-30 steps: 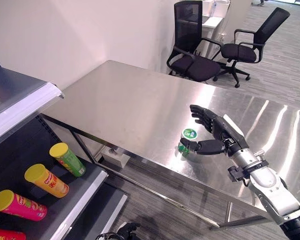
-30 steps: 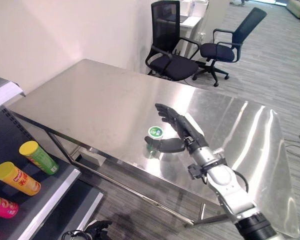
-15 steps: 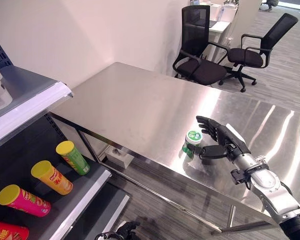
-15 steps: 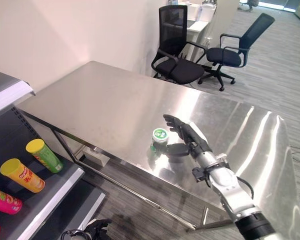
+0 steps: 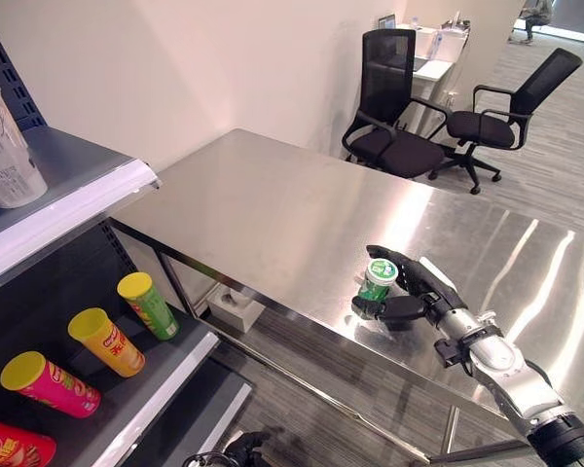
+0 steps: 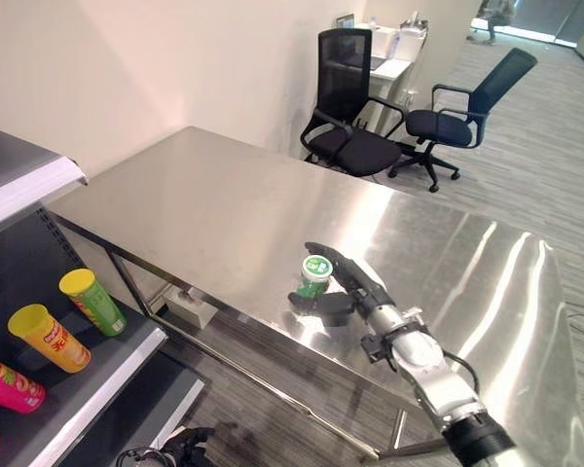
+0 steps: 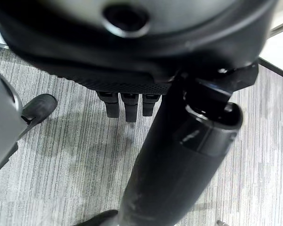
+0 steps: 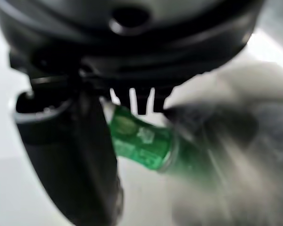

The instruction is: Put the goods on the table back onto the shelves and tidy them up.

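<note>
Cream wall [image 5: 224,68], grey striped floor [image 5: 555,165], two black office chairs [image 5: 394,107].

Two black mesh-backed office chairs [image 5: 394,102] [image 5: 496,107] are observed on a grey striped carpet floor [image 5: 555,156] beyond the far end of the room's work area, a plain cream wall [image 5: 195,68] is noted behind, and a white desk [image 6: 389,58] is seen behind the chairs.
</note>
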Tool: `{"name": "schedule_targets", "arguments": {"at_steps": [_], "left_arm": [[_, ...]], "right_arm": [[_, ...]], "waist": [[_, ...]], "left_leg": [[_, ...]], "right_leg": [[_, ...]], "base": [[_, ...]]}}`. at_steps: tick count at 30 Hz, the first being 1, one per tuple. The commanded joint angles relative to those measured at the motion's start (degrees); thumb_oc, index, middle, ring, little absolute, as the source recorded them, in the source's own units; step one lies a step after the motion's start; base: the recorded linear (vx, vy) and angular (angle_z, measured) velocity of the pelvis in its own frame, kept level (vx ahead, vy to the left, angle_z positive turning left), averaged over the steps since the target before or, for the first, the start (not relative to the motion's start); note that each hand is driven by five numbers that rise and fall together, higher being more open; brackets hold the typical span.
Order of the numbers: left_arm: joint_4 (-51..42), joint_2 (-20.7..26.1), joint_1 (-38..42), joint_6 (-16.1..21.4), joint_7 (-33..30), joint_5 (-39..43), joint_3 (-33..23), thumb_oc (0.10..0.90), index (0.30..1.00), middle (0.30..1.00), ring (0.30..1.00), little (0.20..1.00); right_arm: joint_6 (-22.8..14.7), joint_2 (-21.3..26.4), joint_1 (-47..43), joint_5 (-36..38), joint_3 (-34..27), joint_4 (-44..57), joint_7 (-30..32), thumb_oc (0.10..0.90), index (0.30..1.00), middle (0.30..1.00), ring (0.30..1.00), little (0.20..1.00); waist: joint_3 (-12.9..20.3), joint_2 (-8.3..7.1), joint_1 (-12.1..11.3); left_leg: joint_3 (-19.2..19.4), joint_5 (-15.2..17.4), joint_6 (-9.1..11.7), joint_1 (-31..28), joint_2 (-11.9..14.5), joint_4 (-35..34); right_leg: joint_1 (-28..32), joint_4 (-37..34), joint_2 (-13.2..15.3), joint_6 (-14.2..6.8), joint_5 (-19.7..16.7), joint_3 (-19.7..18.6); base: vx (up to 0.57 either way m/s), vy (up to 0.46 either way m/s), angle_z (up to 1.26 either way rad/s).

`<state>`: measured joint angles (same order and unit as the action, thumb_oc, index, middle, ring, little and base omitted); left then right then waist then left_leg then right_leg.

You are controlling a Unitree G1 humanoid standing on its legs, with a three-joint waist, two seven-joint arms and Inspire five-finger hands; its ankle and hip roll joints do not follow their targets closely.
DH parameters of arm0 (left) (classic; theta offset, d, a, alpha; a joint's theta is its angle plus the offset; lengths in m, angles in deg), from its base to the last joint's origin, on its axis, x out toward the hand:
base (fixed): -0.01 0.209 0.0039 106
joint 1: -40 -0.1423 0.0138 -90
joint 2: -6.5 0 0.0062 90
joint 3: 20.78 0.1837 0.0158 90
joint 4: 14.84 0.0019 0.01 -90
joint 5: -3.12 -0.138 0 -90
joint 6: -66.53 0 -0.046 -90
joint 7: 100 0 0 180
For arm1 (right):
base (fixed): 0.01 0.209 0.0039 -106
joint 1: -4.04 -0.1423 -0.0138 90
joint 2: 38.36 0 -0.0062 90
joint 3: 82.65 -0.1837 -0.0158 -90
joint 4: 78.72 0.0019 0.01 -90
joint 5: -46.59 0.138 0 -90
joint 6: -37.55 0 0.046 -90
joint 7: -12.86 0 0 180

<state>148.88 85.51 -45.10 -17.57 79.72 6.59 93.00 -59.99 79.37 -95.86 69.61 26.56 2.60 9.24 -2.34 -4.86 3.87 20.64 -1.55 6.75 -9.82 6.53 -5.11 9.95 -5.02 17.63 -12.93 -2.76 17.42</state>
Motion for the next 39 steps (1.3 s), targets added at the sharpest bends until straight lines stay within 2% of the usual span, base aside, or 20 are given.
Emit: {"name": "schedule_targets", "arguments": {"at_steps": [1, 13, 14, 15, 16, 17, 25, 33, 39], "left_arm": [[3.7, -1.5, 1.5, 1.2, 1.0, 1.3, -0.3, 0.800, 0.900, 0.900, 0.900, 0.900], [3.6, -1.4, 0.7, 1.2, 0.9, 1.8, -0.8, 0.800, 0.900, 0.900, 0.900, 0.900], [3.6, -1.5, 0.6, 1.2, 0.8, 1.9, -0.8, 0.800, 0.900, 0.900, 0.900, 0.900], [3.6, -1.5, 0.6, 1.2, 0.8, 1.9, -0.9, 0.800, 0.900, 0.900, 0.900, 0.900], [3.7, -1.5, 0.5, 1.3, 0.8, 2.0, -1.1, 0.800, 0.900, 0.900, 0.900, 0.900], [3.7, -1.5, 0.4, 1.2, 0.7, 2.1, -1.2, 0.800, 0.900, 0.900, 0.900, 0.900], [3.5, -1.1, 0.1, 1.5, 0.1, 2.5, -1.8, 0.800, 0.900, 0.900, 0.900, 0.900], [2.8, -0.7, 0.4, 1.8, -0.6, 1.9, -1.6, 0.800, 0.900, 0.900, 0.900, 0.900], [2.5, -0.4, 0.8, 2.2, -1.4, 1.1, -2.3, 0.800, 0.900, 0.900, 0.900, 0.900]], "right_arm": [[-3.4, -1.7, -9.9, 0.0, -1.3, -1.3, 0.2, 0.800, 0.900, 0.900, 0.900, 0.900], [-2.9, -3.7, -11.9, -1.7, -0.1, -5.1, 0.6, 0.800, 0.900, 0.900, 0.900, 0.900], [-2.8, -4.0, -12.1, -1.7, 0.1, -5.3, 0.7, 0.745, 0.818, 0.818, 0.818, 0.818], [-2.9, -4.2, -12.3, -1.8, 0.2, -5.5, 0.7, 0.584, 0.575, 0.575, 0.575, 0.575], [-2.9, -4.4, -12.7, -2.2, 0.3, -6.0, 0.9, 0.450, 0.375, 0.375, 0.375, 0.375], [-2.8, -4.6, -12.8, -2.3, 0.4, -6.2, 0.9, 0.400, 0.300, 0.300, 0.300, 0.300], [-3.1, -5.6, -13.9, -4.4, 0.4, -7.0, 1.9, 0.400, 0.300, 0.300, 0.300, 0.300], [-3.6, -5.7, -13.1, -5.7, -2.3, -6.0, 3.6, 0.400, 0.300, 0.300, 0.300, 0.300], [-5.2, -6.0, -10.6, -7.1, -7.8, 2.4, 6.5, 0.400, 0.300, 0.300, 0.300, 0.300]], "waist": [[1.2, -3.55, -1.7], [1.3, -3.94, -2.6], [1.2, -3.95, -2.7], [1.2, -3.99, -2.8], [1.2, -4.09, -2.9], [1.1, -4.10, -3.0], [1.0, -4.12, -3.6], [0.9, -3.85, -3.4], [1.0, -3.64, -2.6]], "left_leg": [[-1.6, 2.2, -0.8, 0.2, 3.4, 0.1], [-1.9, 2.5, -0.8, 0.2, 3.4, 0.1], [-2.0, 2.6, -0.8, 0.2, 3.4, 0.1], [-2.0, 2.6, -0.7, 0.2, 3.4, 0.1], [-2.0, 2.6, -0.7, 0.2, 3.4, 0.1], [-2.1, 2.6, -0.7, 0.3, 3.4, 0.1], [-2.4, 2.9, -0.7, 0.0, 3.2, 0.1], [-2.5, 3.0, -0.7, -0.3, 3.1, 0.1], [-2.6, 3.1, -0.8, -0.3, 3.0, 0.1]], "right_leg": [[0.9, 0.0, 3.9, 1.9, -7.9, 0.3], [1.1, 0.0, 4.1, 1.9, -8.0, 0.8], [1.2, 0.0, 4.2, 1.9, -8.0, 0.9], [1.2, 0.0, 4.2, 1.9, -8.1, 1.0], [1.2, 0.1, 4.2, 1.9, -8.1, 1.0], [1.2, 0.1, 4.3, 1.9, -8.1, 1.0], [1.8, 0.2, 4.6, 1.9, -8.1, 1.7], [2.0, 0.2, 4.7, 1.9, -8.0, 1.8], [2.0, 0.3, 4.8, 1.8, -8.0, 1.7]], "base": [[0.00, 0.000, 0.00], [0.01, 0.003, 0.03], [0.00, 0.000, 0.00], [0.00, 0.000, 0.00], [0.00, 0.000, 0.00], [0.00, 0.000, 0.00], [0.00, -0.001, 0.02], [0.00, 0.000, 0.01], [0.00, 0.000, 0.00]]}}
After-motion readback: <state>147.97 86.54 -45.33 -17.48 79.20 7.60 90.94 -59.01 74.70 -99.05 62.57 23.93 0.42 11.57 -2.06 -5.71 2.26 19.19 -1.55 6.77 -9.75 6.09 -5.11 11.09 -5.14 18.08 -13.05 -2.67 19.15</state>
